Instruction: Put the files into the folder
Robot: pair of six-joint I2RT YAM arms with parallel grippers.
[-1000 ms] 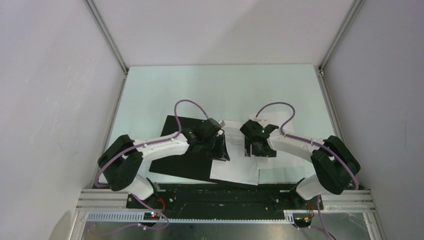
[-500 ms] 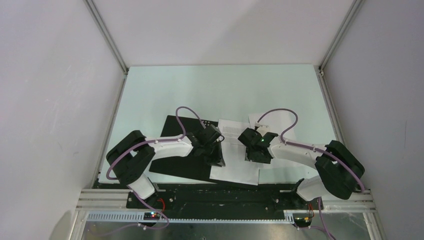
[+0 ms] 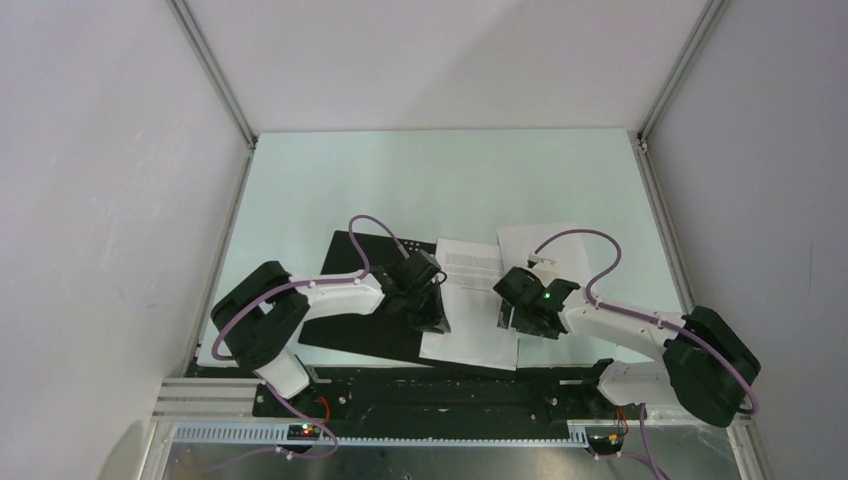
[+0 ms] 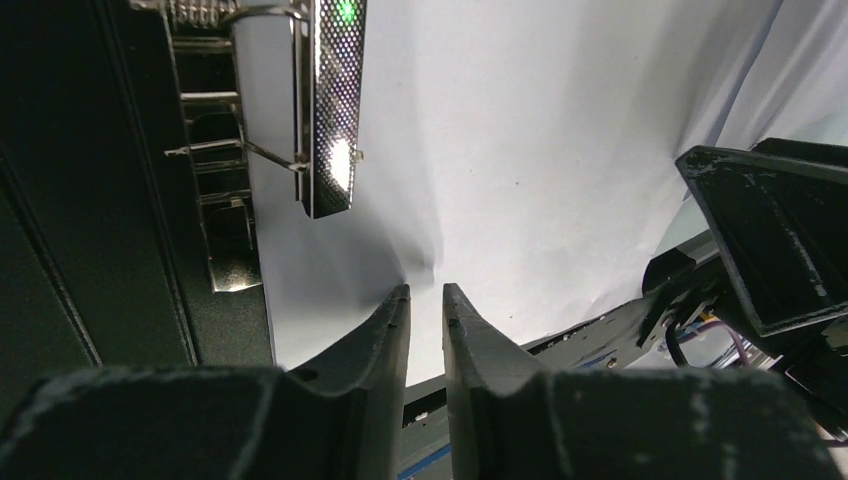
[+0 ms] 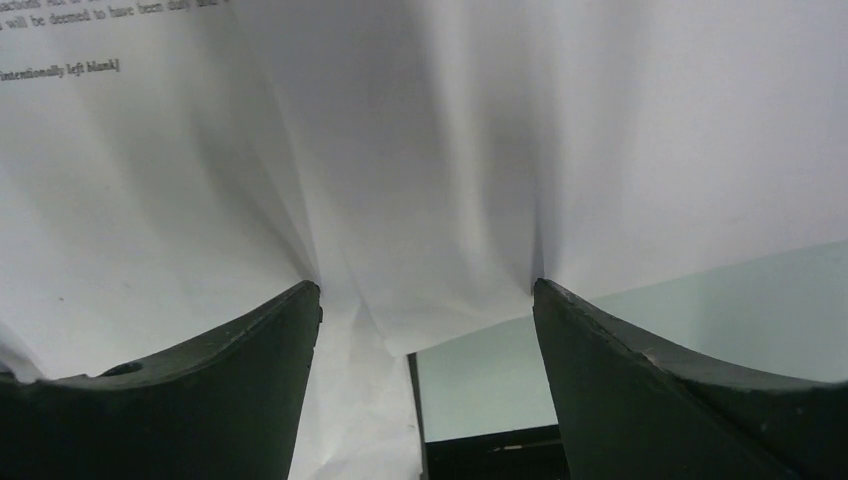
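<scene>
Folder (image 3: 365, 300) lies open on bench (image 3: 330, 190); files (image 3: 475, 300) overlap its right edge. Left pincer (image 4: 425, 300), nearly pressed together, rests on a sheet; right pincer (image 5: 425, 305) spread, pressing on files

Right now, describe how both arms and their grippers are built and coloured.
Both arms have white links with bulky black joint housings; a purple cable loops along each. The left gripper and right gripper have matte black, curved, tapering fingers. A green light glows on the right wrist.
</scene>
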